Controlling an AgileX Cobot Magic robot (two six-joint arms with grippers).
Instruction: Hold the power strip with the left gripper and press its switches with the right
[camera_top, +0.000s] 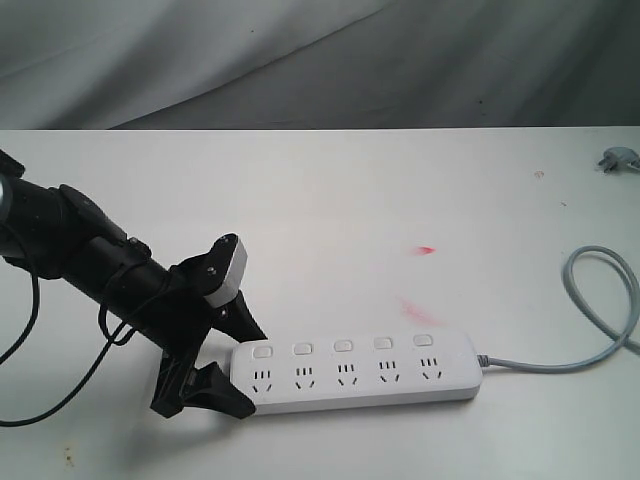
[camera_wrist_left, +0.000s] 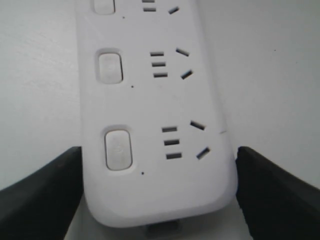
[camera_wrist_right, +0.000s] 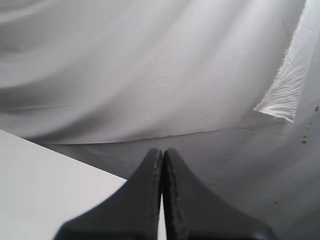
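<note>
— Where do we find the power strip (camera_top: 360, 375)?
— Flat on the surface (camera_top: 350, 200), grey cord (camera_top: 600, 300) at one end. Our left hand (camera_top: 256, 374) straddles the other end, close against both sides; we cannot tell if it clamps.
— And our right hand (camera_wrist_right: 162, 154)?
— Pressed together, empty.

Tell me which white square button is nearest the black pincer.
The end button on the long white plastic power strip, farthest from its grey cord, where the left pincer grips.
</note>
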